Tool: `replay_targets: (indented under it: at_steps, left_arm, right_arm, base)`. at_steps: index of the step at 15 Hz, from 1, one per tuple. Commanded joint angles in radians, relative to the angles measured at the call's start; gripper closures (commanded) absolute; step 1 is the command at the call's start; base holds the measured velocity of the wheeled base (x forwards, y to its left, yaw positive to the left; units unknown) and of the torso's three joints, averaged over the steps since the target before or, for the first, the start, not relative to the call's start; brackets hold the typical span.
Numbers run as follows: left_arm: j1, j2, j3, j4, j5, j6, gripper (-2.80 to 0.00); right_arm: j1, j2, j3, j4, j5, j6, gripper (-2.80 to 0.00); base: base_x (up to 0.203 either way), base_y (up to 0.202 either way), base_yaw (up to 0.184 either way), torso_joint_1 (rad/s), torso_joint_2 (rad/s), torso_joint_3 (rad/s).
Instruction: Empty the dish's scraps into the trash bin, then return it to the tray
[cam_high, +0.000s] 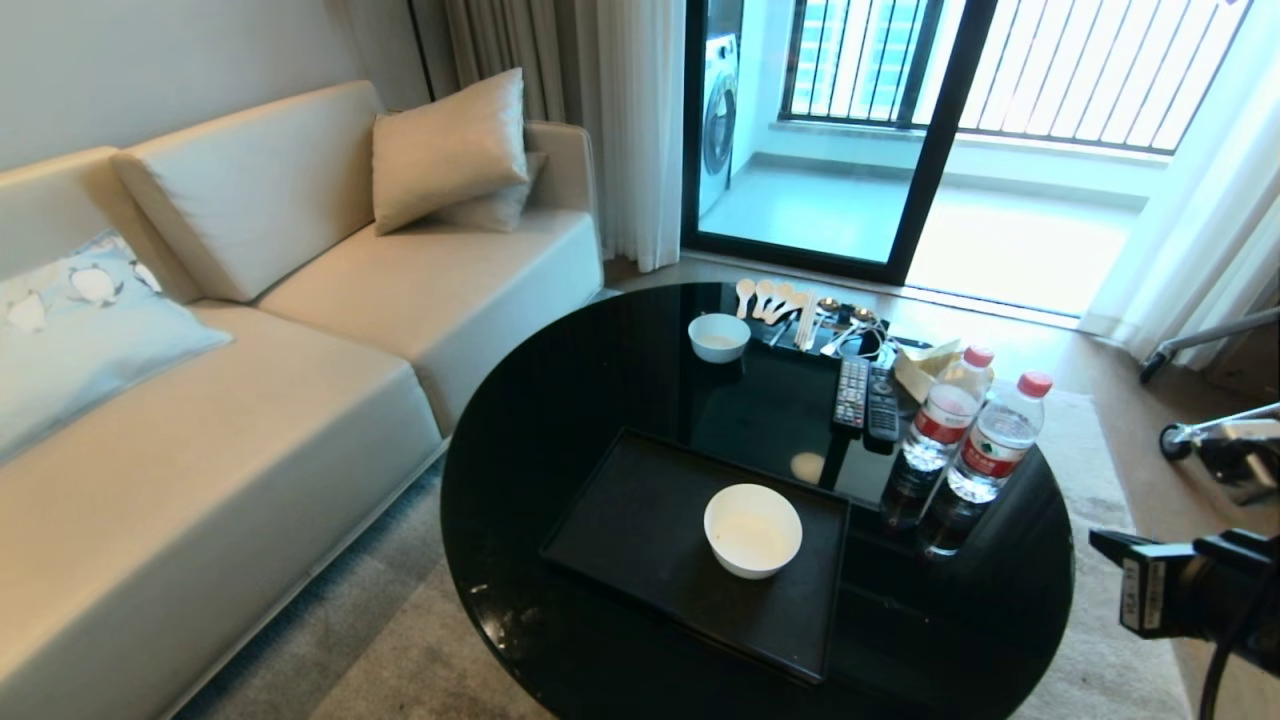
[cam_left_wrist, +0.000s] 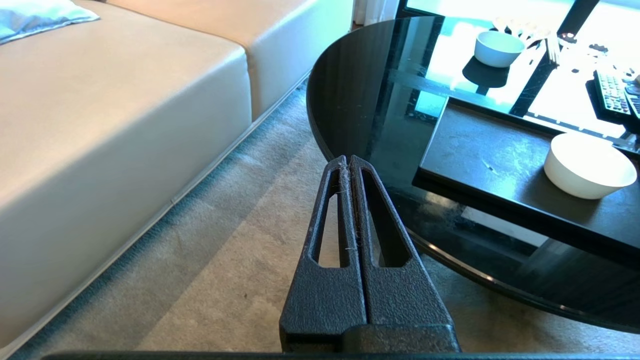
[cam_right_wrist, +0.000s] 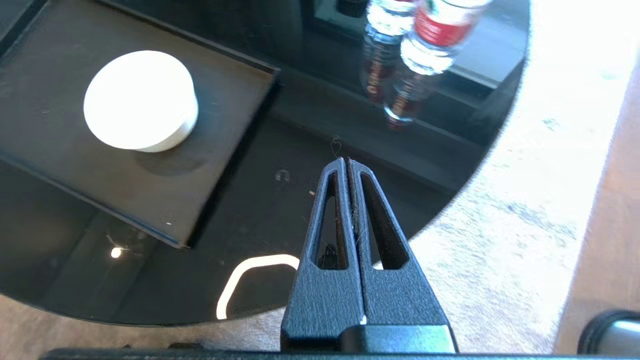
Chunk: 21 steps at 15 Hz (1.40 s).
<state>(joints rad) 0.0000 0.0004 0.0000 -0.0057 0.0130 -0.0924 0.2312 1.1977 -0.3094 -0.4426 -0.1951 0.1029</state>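
While its two black fingers are pressed flat together on nothing, the right gripper (cam_right_wrist: 346, 161) hangs over the near right edge of the round glossy black table (cam_high: 620, 370), pointing down and inward, its arm entering the head view from the lower right. Beyond its tips lies the flat black rectangular tray (cam_right_wrist: 60, 165) with the deep round white bowl (cam_right_wrist: 140, 100) standing upright on it, well apart from the gripper, and two clear red-capped water bottles (cam_high: 965, 435) stand just past the tray's right end. Off the table's left side, the left gripper (cam_left_wrist: 348, 161) is likewise closed and empty, poised above the grey carpet (cam_left_wrist: 210, 260) beside the beige sofa (cam_left_wrist: 125, 115).
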Motion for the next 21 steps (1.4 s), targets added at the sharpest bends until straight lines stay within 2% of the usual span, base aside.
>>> replay_targets:
  at_steps: [1,3,7,11,13,16,17,21]
  left_arm:
    - [0.000,0.000,0.000,0.000,0.001,-0.001,0.00]
    - [0.000,0.000,0.000,0.000,0.001,-0.001,0.00]
    - [0.000,0.000,0.000,0.000,0.001,-0.001,0.00]
    - [0.000,0.000,0.000,0.000,0.001,-0.001,0.00]
    - [0.000,0.000,0.000,0.000,0.001,-0.001,0.00]
    - [0.000,0.000,0.000,0.000,0.001,-0.001,0.00]
    - [0.000,0.000,0.000,0.000,0.001,-0.001,0.00]
    - [0.000,0.000,0.000,0.000,0.001,-0.001,0.00]
  right_arm:
    - [-0.020,-0.134,0.068,-0.002,-0.002,0.000,0.00]
    - [-0.026,-0.245,0.137,0.003,-0.004,-0.024,0.00]
    - [-0.092,-0.452,0.270,0.040,-0.032,-0.138,0.00]
    - [-0.113,-0.707,0.290,0.242,-0.049,-0.184,0.00]
    - [-0.169,-0.789,0.276,0.368,-0.057,-0.212,0.00]
    - [-0.212,-0.892,0.253,0.464,-0.043,-0.264,0.00]
    - [-0.214,-0.943,0.245,0.500,-0.007,-0.271,0.00]
    - [-0.221,-1.149,0.224,0.628,0.235,-0.280,0.00]
  base:
    - [0.000,0.000,0.000,0.000,0.00,0.000]
    - [0.000,0.000,0.000,0.000,0.00,0.000]
    - [0.000,0.000,0.000,0.000,0.00,0.000]
    - [0.000,0.000,0.000,0.000,0.00,0.000]
    - [0.000,0.000,0.000,0.000,0.00,0.000]
    - [0.000,0.000,0.000,0.000,0.00,0.000]
    - [0.000,0.000,0.000,0.000,0.00,0.000]
    - [0.000,0.000,0.000,0.000,0.00,0.000]
